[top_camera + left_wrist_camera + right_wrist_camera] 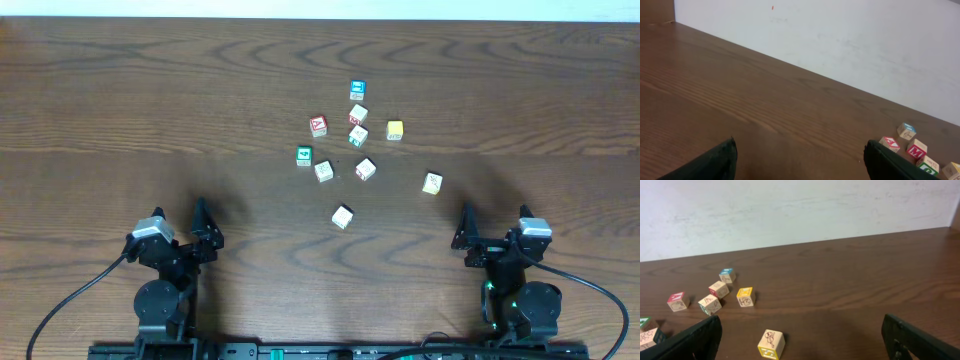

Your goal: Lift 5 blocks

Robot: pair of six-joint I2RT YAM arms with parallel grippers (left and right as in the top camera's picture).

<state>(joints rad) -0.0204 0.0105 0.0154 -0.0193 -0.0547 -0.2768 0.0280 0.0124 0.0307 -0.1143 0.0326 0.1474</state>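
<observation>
Ten small wooden alphabet cubes lay scattered across the middle of the dark wooden table (110,90), all resting on it and well apart from both grippers. At the lower left of the overhead frame the left gripper (178,225) sat with its jaws spread wide and nothing between them; in its wrist view only bare wood showed between the two dark fingers (715,162). Moving right, the first of the scatter was the green-faced cube (304,156), with the red-faced cube (318,125) above it and a cream block (323,171) just beside it at its lower right. The white block (342,217) lay alone below the rest, nearest the bottom of the frame. Next came a short column: the blue-topped cube (357,90) at the top, a second cream block (358,114) under it, and a cream block with a green side (358,135) just beneath that; whether those two touched could not be told. Lower down, the red-marked cream block (365,169) sat turned cornerwise. To the right of the column lay the yellow block (395,130), and farther right and lower the pale yellow block (432,182), the last of the scatter. At the lower right the right gripper (497,228) likewise had its jaws spread wide and held nothing, the pale yellow block lying on the wood ahead of it in the wrist view.
</observation>
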